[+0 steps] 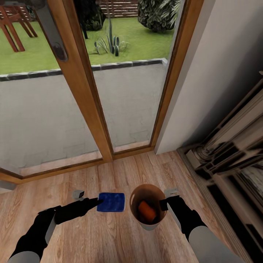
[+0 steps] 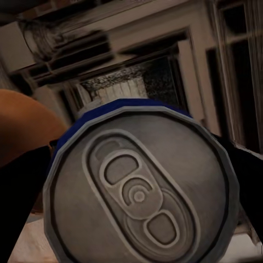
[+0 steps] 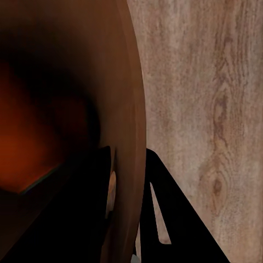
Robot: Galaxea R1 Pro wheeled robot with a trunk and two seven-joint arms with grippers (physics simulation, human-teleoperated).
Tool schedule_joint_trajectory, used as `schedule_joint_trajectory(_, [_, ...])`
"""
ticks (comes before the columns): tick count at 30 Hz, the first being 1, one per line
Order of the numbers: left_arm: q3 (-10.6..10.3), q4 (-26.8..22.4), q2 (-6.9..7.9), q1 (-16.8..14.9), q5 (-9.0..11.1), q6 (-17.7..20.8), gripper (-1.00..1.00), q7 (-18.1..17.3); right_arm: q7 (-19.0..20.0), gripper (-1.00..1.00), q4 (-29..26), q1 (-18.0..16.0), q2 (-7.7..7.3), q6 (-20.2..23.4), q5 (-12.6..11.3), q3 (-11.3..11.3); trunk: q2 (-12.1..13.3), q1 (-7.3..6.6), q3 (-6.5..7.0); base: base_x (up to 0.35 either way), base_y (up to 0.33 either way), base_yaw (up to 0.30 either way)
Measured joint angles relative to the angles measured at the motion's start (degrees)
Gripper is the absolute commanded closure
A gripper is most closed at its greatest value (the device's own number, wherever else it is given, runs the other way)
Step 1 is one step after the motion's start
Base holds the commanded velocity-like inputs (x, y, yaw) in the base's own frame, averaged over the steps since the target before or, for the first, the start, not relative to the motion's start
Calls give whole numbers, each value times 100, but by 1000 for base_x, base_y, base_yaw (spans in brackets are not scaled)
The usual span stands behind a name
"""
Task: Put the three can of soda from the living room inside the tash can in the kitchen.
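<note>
Blue can (image 2: 143, 186) cut off by lower frame edge in left wrist view, its body hidden behind its lid. Bin (image 3: 71, 109) interior blurred in right wrist view, rim runs off top edge. Orange can (image 1: 147, 211) lying in bin, ends hidden. Fireplace (image 1: 233, 146) smeared, cropped at right edge.

light wood plank floor (image 1: 109, 241) runs to a wood-framed glass door (image 1: 91, 91) showing grey paving and sunlit lawn (image 1: 138, 44); white wall (image 1: 219, 73) and ornate pale fireplace surround (image 1: 233, 146) stand alongside.
</note>
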Motion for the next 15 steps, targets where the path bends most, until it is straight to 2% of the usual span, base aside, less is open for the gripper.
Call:
schedule_joint_trajectory(3, [1, 2, -141, 0, -5, 0, 100, 0, -1, 100, 0, 0, 0, 0, 1, 0, 0, 0, 0, 0, 0, 0])
schedule_joint_trajectory(12, [2, 16, -229, 0, -7, -8, 100, 0, 0, 100, 0, 0, -1, 0, 7, -1, 0, 0, 0, 0, 0, 0])
schedule_joint_trajectory(15, [-3, 18, -334, 0, -19, -17, 100, 0, -1, 100, 0, 0, 0, 0, -2, -1, 0, 0, 0, 0, 0, 0])
